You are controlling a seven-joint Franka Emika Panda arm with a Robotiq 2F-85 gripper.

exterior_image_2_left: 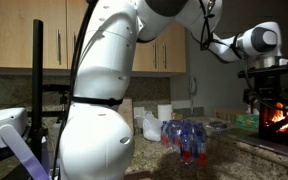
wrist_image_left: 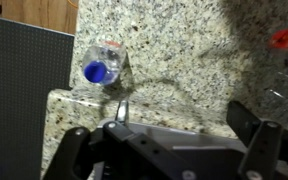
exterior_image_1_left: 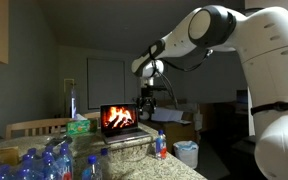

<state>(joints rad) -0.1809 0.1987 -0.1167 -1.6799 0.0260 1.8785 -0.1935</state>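
Observation:
My gripper (wrist_image_left: 167, 148) is open, with its two dark fingers wide apart at the bottom of the wrist view. It hangs beside one edge of an open laptop (exterior_image_1_left: 119, 121) whose screen shows a fire picture. The laptop also shows in an exterior view (exterior_image_2_left: 284, 120). In the wrist view a grey slab (wrist_image_left: 134, 108), seemingly the laptop's base, lies between the fingers. The gripper (exterior_image_1_left: 147, 100) holds nothing. In the other exterior view (exterior_image_2_left: 262, 90) it sits right by the screen.
A clear bottle with a blue cap (wrist_image_left: 97, 70) stands on the granite counter (wrist_image_left: 184, 40) beyond the laptop's base. A red-labelled bottle (exterior_image_1_left: 161, 143) stands near the laptop. Several blue-capped bottles (exterior_image_1_left: 44, 160) crowd the counter. A green tissue box (exterior_image_1_left: 79, 126) and a white bin (exterior_image_1_left: 187, 152) are nearby.

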